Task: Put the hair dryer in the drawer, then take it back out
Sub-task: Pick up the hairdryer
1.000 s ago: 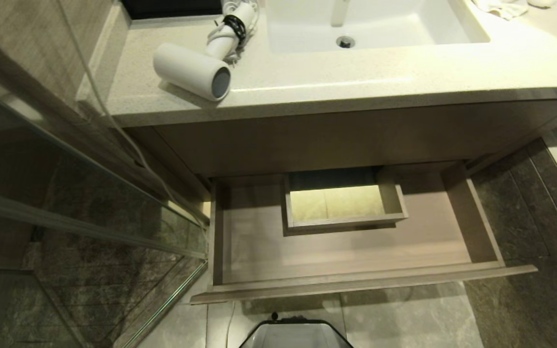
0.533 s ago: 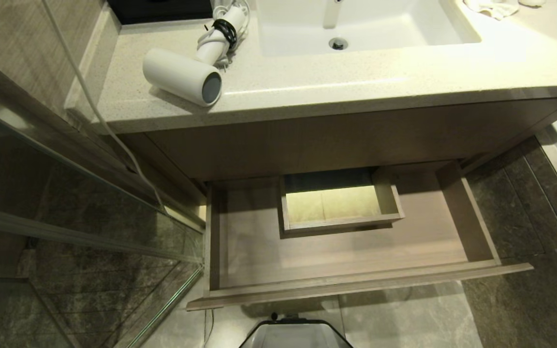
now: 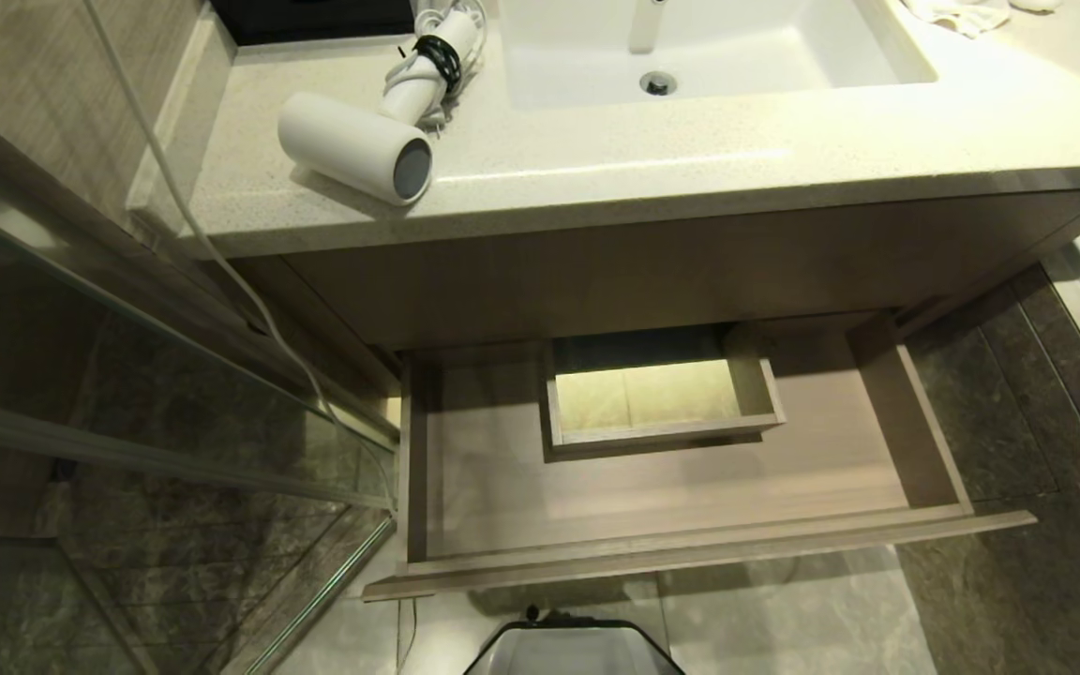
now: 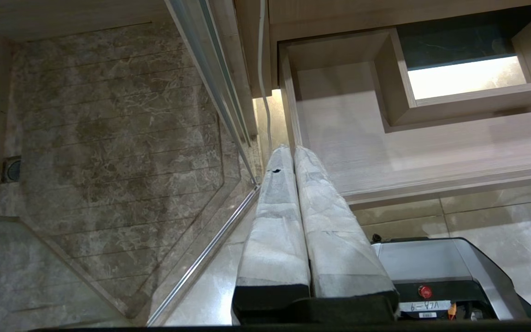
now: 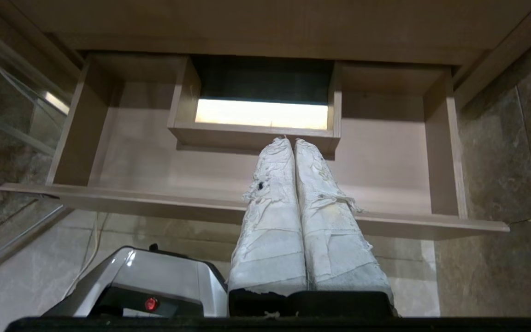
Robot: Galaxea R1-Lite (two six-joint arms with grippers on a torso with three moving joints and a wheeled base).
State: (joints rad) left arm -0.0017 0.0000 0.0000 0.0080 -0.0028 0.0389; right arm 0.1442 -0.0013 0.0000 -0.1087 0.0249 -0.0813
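Left gripper (image 4: 292,150): wrapped fingers pressed together, nothing between them; hangs above the floor near the drawer's left front corner, beside the glass partition (image 4: 219,106). Not seen from the head.

Right gripper (image 5: 291,140): wrapped fingers likewise together, empty; hangs in front of the drawer's middle, tips pointing toward the boxed cutout. Not seen from the head.

Hair dryer (image 3: 357,159): white, lying on its side on the counter (image 3: 690,159), near the counter's front left corner. Barrel points toward the front edge, grey round end facing out. Handle runs back toward the counter's rear edge, cord bundled on it under a black band (image 3: 437,58). Left of the sink; apart from both grippers.

Drawer (image 3: 671,553): light wood-grain, pulled fully out below the counter. Flat front, side walls and bare floor visible. Nothing lies inside it.

Cutout (image 3: 662,431): boxed, set against the drawer's rear middle; lit floor shows through it.

Sink (image 3: 887,42): white basin set into the counter toward its rear, drain (image 3: 657,82) at centre, tap base behind it.

Cloth (image 3: 957,14): pale, crumpled, at the counter's rear right corner.

Cable (image 3: 221,253): thin, white, hanging down past the counter's left end to the floor.

Robot base (image 3: 573,647): grey housing on the tiles just in front of the drawer front.
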